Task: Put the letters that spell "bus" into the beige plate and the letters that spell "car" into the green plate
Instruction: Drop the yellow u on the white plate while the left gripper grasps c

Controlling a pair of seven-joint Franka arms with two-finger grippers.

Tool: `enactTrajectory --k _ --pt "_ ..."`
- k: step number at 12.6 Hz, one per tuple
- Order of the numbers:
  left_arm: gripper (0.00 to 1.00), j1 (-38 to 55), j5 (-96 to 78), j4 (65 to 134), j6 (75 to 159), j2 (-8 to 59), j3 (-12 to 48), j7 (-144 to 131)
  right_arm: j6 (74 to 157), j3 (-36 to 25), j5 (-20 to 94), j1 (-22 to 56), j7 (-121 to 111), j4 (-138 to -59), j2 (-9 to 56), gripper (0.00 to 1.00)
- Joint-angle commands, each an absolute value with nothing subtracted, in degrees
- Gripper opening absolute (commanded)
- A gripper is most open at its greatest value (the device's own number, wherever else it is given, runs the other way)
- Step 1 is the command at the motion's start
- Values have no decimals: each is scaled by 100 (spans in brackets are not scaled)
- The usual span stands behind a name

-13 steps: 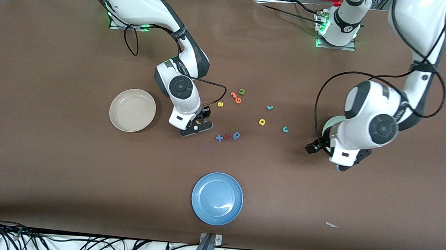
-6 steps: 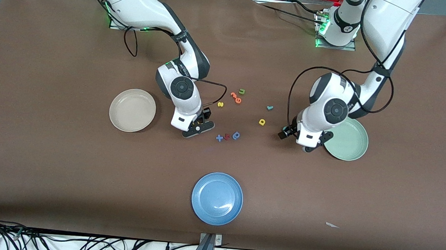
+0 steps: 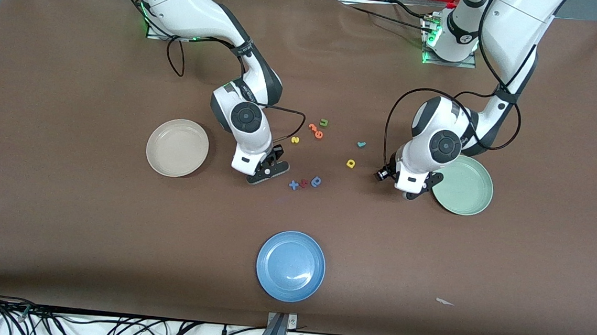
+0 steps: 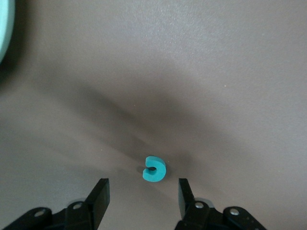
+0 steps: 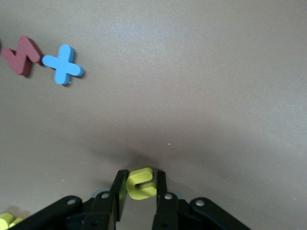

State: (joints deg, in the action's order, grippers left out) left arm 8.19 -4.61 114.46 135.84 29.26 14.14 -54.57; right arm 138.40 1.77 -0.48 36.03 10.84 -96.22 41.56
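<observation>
My right gripper (image 3: 267, 166) (image 5: 140, 184) is down at the table beside the beige plate (image 3: 177, 147), shut on the yellow "u" (image 5: 140, 183). The left gripper (image 3: 388, 177) (image 4: 142, 184) hangs low beside the green plate (image 3: 465, 187), open, with the teal "c" (image 4: 154, 169) lying just ahead of its fingertips. In the front view the arms hide both of those letters. Between the two arms lie the yellow "s" (image 3: 294, 140), the yellow "a" (image 3: 351, 164) and the teal "r" (image 3: 361, 144). Both plates are bare.
An olive "u" (image 3: 324, 122) and orange pieces (image 3: 316, 131) lie by the "s". A blue "x" (image 3: 293, 184), a red zigzag (image 3: 303, 183) and a blue round letter (image 3: 316, 181) sit next to my right gripper. The blue plate (image 3: 290, 266) is nearest the front camera.
The left arm swung in from over the green plate and came down over the "c", its jaws narrowing. My right gripper closed on the yellow "u".
</observation>
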Motion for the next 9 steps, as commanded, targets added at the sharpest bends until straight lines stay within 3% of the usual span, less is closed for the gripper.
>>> enactTrajectory --k 1,4,9 --pt "59 861 -466 11452 13658 2979 1397 -5335 13494 141 -132 3604 993 -9527 3965 19" --pt "59 861 -413 11452 13921 3120 1397 -5335 12580 -131 -106 3533 583 -9685 3456 19" --pt "53 879 -203 11435 14019 3190 1380 -5335 12366 -973 -88 3516 -498 -10782 2629 19"
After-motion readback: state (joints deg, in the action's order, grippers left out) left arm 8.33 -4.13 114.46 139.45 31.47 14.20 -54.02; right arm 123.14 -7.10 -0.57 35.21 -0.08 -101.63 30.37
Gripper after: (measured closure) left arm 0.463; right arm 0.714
